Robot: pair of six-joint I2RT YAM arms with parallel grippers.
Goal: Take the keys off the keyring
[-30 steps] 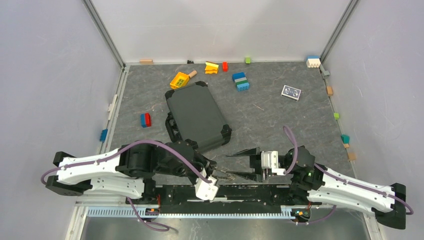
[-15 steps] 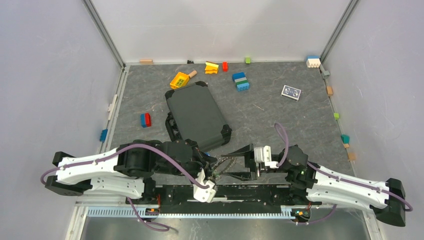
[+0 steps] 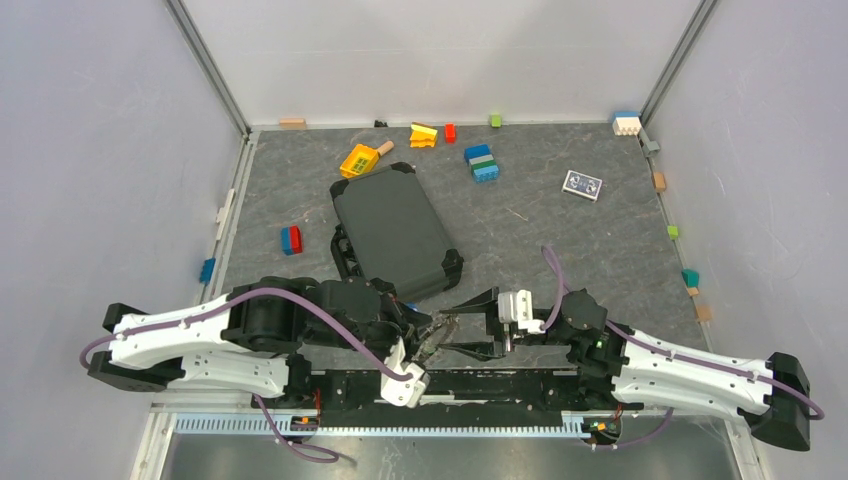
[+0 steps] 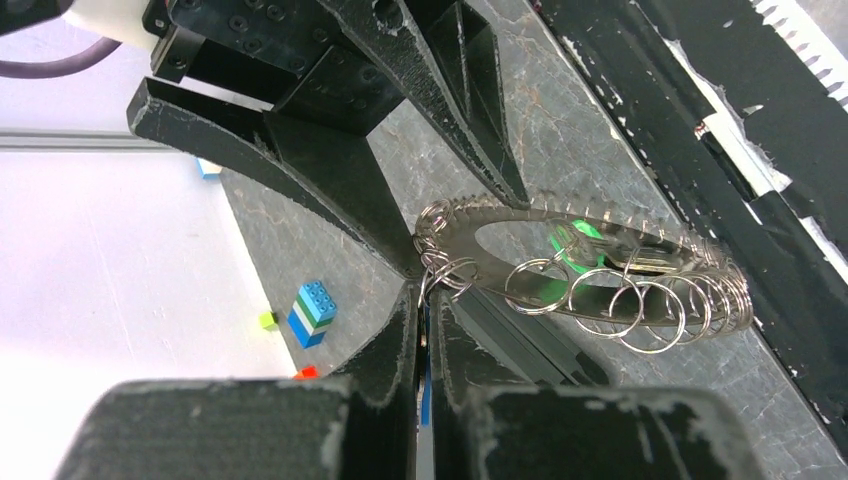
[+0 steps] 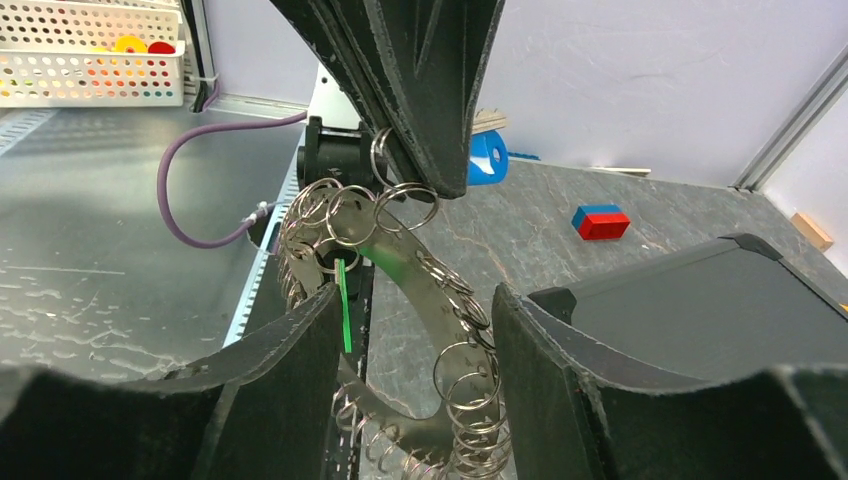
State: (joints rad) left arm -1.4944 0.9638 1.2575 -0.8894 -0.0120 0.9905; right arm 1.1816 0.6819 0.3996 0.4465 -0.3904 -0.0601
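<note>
The left gripper [image 4: 424,292] was clamped shut on the rim of the keyring [image 5: 400,262], among the small wire loops [image 4: 655,312] crowding it, and held it high above the grey table [image 3: 560,240] near the front edge. The right gripper [image 5: 415,298] faced it with jaws apart, one finger on each side of the keyring. A green tag [image 5: 343,305] hung from the keyring. A dark case [image 3: 395,232] lay just behind.
</note>
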